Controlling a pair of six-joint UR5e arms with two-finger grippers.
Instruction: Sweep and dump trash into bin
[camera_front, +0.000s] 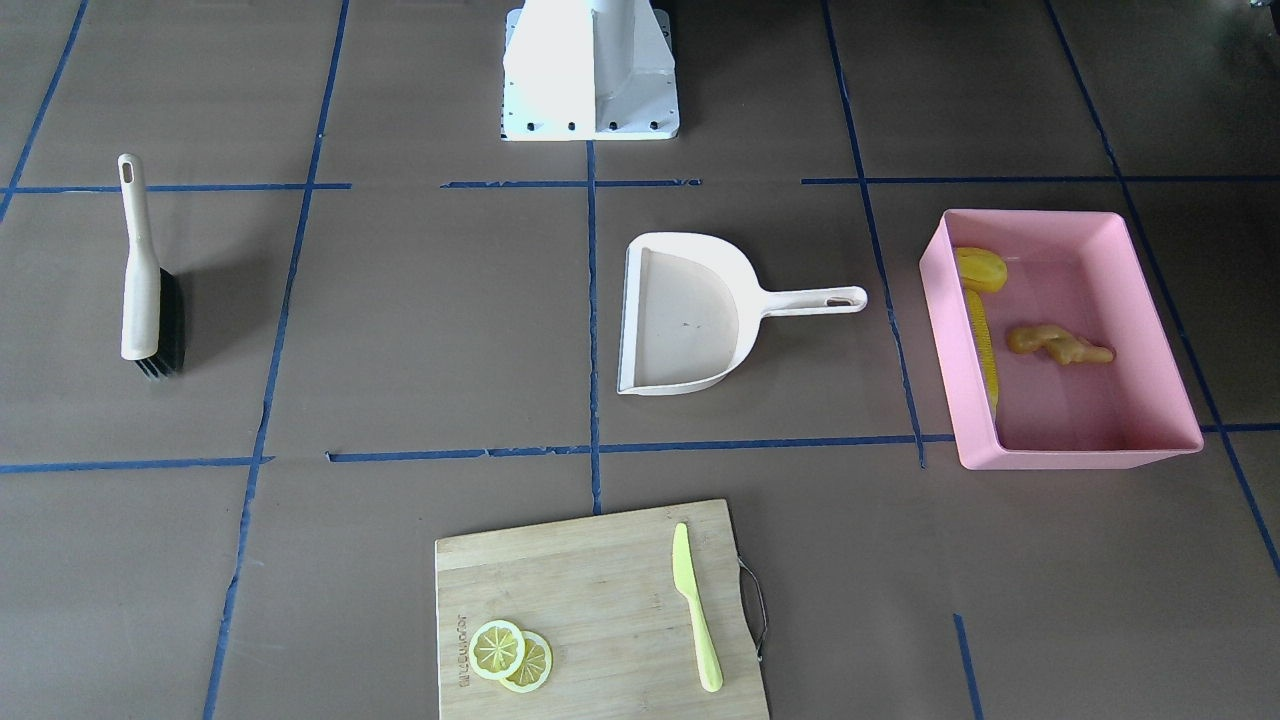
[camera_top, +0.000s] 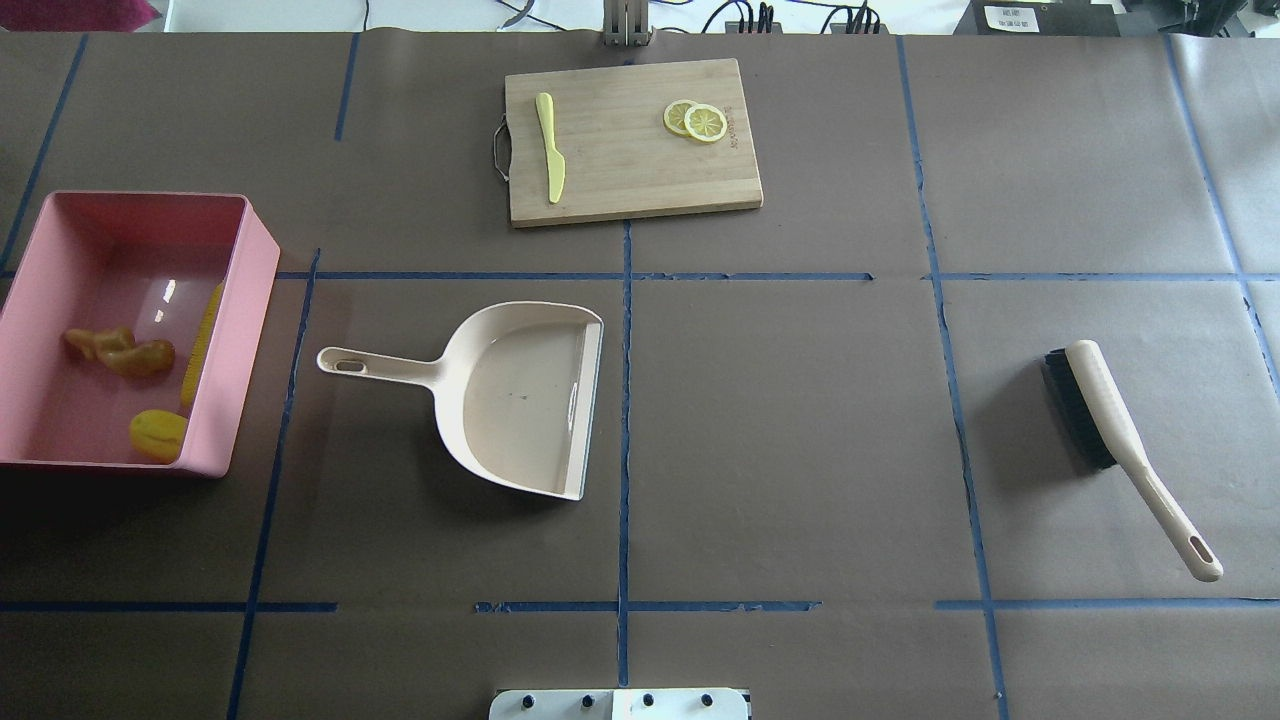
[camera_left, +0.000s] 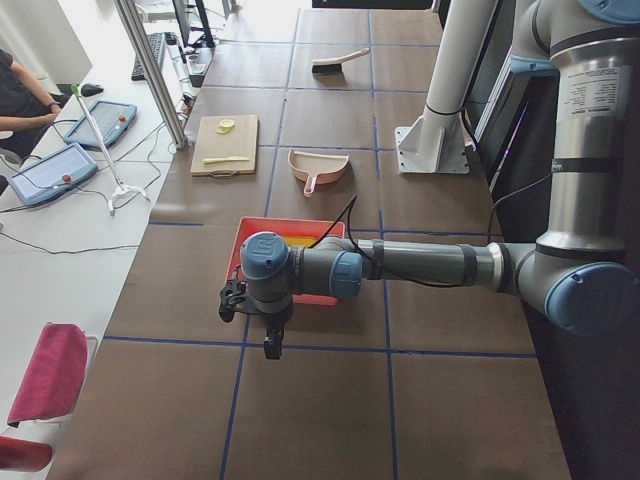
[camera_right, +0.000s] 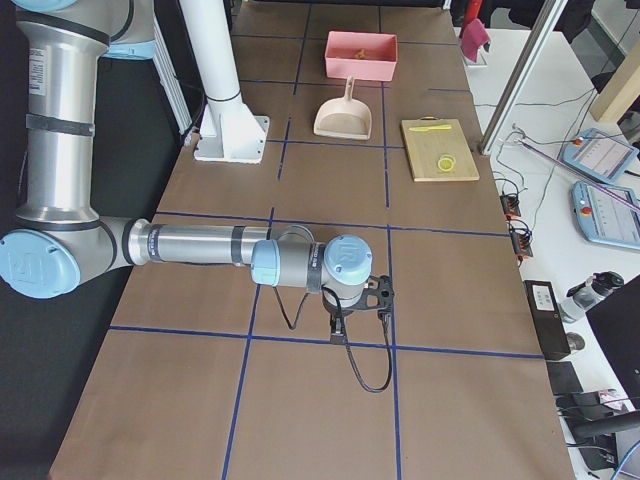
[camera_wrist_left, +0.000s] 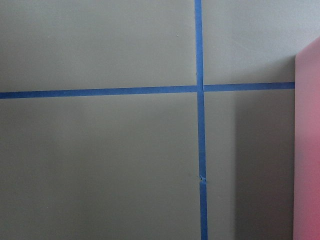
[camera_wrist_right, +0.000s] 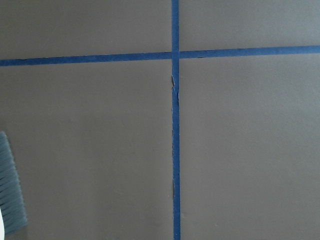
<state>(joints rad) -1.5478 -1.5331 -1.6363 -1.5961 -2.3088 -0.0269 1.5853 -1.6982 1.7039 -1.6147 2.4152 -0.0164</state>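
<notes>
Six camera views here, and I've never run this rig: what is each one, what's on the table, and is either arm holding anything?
It is a robot with two arms at a taped table. The front-facing view looks at it from across the table, so the sides are mirrored. The overhead view looks from behind the robot. The two side views show the left arm near the bin and the right arm at the table's other end. Each wrist view looks down at mostly tabletop and blue tape.

In the pink bin lie the corn cob, potato lump and ginger root. The dustpan sits empty mid-table and the brush lies apart. A cutting board carries a knife and lemon slices.

Every item lies on the table, so neither arm holds any. Whether the jaws are open or shut cannot be told.
</notes>
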